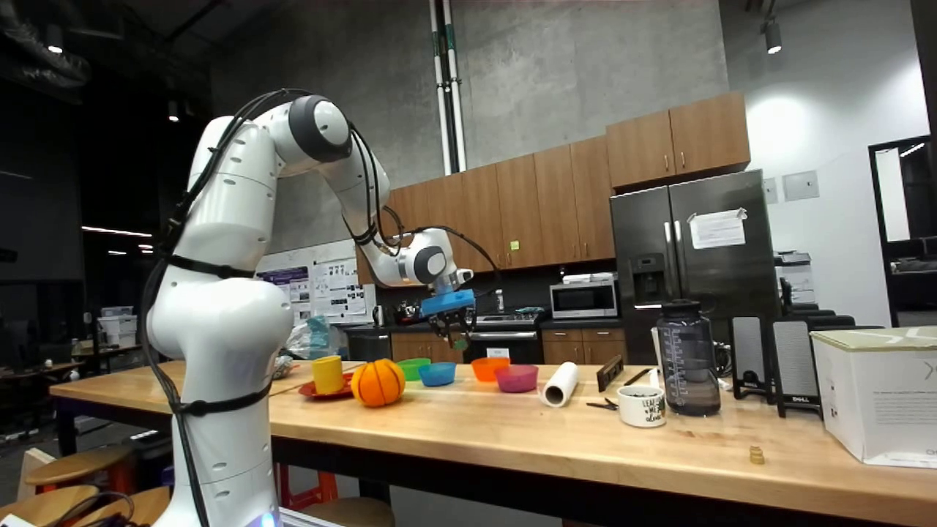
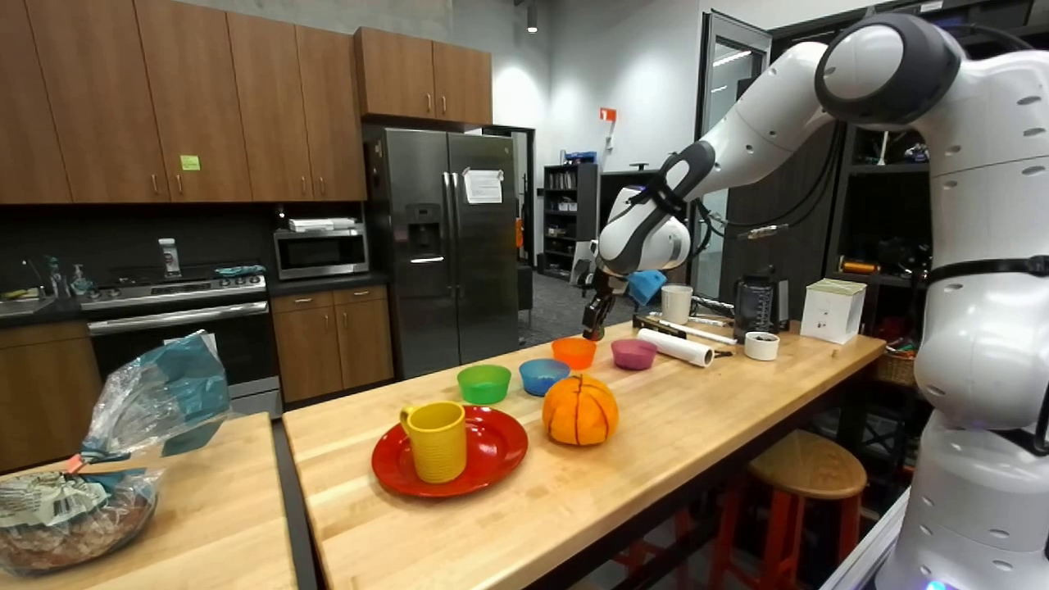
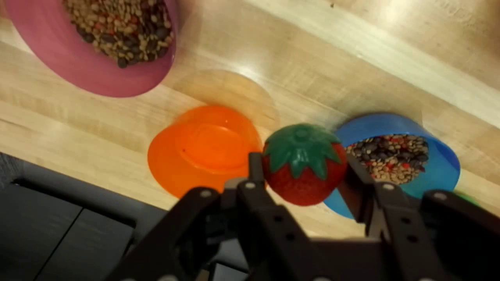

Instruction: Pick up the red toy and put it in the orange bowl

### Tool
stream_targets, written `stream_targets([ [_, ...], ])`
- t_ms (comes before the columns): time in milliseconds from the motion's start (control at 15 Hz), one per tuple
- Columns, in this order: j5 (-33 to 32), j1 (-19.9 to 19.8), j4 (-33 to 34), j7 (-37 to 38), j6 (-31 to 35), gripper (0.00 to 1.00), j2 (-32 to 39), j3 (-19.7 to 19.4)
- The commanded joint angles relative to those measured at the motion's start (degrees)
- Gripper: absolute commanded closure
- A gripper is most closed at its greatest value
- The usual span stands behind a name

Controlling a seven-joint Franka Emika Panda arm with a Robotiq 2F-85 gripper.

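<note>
Clamping the toy strawberry (image 3: 304,187), the tool (image 3: 302,168) hangs above the worktop (image 3: 332,62): delivery stage, I reckon! Next: across to the orange bowl (image 3: 207,146), left of the tool in wrist view; lower, release.

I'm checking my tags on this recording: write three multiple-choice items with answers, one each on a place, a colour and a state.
1. Where is the yellow ribbed mug relative to the round red plate?
A) Beside it B) On it C) Under it

2. What colour is the small plastic bowl between the green plastic bowl and the orange plastic bowl?
A) Blue B) White C) Yellow

3. What state is the end effector in, relative to the red strawberry-shaped toy?
A) Open, clear of it B) Shut, beside it C) Gripping it

1 B: an exterior view shows the mug's base inside the plate's rim.
2 A: it shows blue in both exterior views.
3 C: in the wrist view, dark fingers touch both sides of the toy.
</note>
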Motion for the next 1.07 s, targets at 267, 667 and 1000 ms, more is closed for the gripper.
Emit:
stream_targets([
  [267, -3.03, -0.68, 13.17, 1.02, -5.26, 0.75, 8.59, -0.51],
  [667, -5.34, -1.41, 22.62, 2.06, -9.32, 0.75, 16.29, -1.14],
  [1000, -5.25, -2.37, 27.84, 1.97, -12.16, 0.75, 20.85, -0.74],
])
